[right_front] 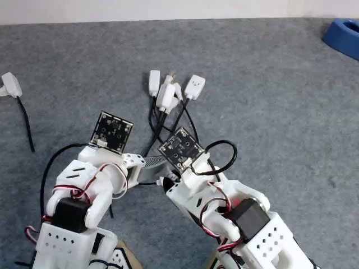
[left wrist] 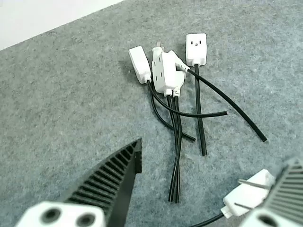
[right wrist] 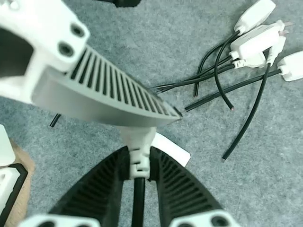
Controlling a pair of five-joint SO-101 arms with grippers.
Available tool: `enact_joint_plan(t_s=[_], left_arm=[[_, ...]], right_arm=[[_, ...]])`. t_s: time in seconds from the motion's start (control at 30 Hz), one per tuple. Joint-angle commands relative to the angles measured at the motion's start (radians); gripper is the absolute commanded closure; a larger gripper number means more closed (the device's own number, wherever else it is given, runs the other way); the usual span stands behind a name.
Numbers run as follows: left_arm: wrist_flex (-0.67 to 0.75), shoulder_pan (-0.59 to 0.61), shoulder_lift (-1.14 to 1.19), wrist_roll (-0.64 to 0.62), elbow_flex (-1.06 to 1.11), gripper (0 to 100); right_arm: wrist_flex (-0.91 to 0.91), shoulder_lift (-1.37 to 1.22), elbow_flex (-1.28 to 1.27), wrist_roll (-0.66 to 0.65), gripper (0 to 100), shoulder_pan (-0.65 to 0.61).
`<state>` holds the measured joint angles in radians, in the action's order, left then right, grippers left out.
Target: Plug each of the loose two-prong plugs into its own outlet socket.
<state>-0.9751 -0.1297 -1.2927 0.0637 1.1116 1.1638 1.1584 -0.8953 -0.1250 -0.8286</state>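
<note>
Grey table (right_front: 280,112), going left to right in the high view. Lone white connector (right_front: 10,85) at the far left edge, its black cord trailing toward the near side; plug or socket, cannot tell.

Left arm (right_front: 84,190) at the near edge, left of centre. Left gripper (left wrist: 218,151) has its jaws spread wide with nothing between them, and it hangs over bare table on the near side of the cluster. One of its ribbed fingers (right wrist: 109,94) crosses just in front of the right gripper's tips.

Cluster of white connectors (right_front: 171,89) lies at the table's centre, toward the far edge, well apart from the lone connector. In it there is a narrow white piece (left wrist: 140,65), a bigger socket block (left wrist: 164,73) touching it, and a socket head (left wrist: 196,48) lying face up just beside the block. Short black cords (left wrist: 176,142) run from them toward the near edge, overlapping each other, with loose cut ends on the table.

Two-prong plug (right wrist: 137,137) is white and clamped between the black fingers of the right gripper (right wrist: 138,156). Its cord runs back between the fingers. The left wrist view shows both prongs bare and pointing left, well short of the cluster. The plug is in no socket.

Right arm (right_front: 235,213) at the near edge, right of centre.

Blue container (right_front: 343,35) at the far right corner, cut by the picture edge. Only part of its rim and wall is in view, so contents cannot tell
</note>
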Motion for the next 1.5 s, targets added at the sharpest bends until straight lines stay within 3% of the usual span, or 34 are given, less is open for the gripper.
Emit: enact_joint_plan(t_s=[0.0,0.2,0.3,0.47,0.57,0.8,0.87,0.97,1.1,1.47], left_arm=[[0.012,0.025,-0.002,0.011,-0.010,59],[0.074,0.180,-0.004,0.003,-0.019,59],[0.078,0.208,-0.004,-0.040,-0.018,59],[0.078,0.211,0.004,-0.037,-0.016,59],[0.087,0.211,0.001,-0.037,0.004,59],[0.138,0.223,0.004,-0.037,0.041,59],[0.141,0.245,0.004,-0.040,0.042,59],[0.160,0.312,0.005,-0.046,0.044,59],[0.175,0.383,0.005,-0.100,0.044,59],[0.187,0.346,0.007,-0.100,0.070,59]], right_arm=[[-0.007,0.024,0.054,-0.017,99.2,0.028],[-0.099,-0.147,0.015,-0.074,99.2,0.050],[-0.107,-0.381,0.163,-0.106,99.2,0.114],[0.090,-0.817,0.599,-0.143,99.2,0.162],[0.189,-0.900,0.849,-0.203,99.2,0.134],[0.608,-1.194,1.311,-0.333,99.2,0.124],[0.604,-1.219,1.267,-0.350,99.2,0.162],[0.602,-1.202,1.159,-0.512,99.2,0.153],[0.602,-1.185,1.041,-0.595,99.2,0.154],[0.604,-1.139,0.978,-0.631,99.2,0.194]])
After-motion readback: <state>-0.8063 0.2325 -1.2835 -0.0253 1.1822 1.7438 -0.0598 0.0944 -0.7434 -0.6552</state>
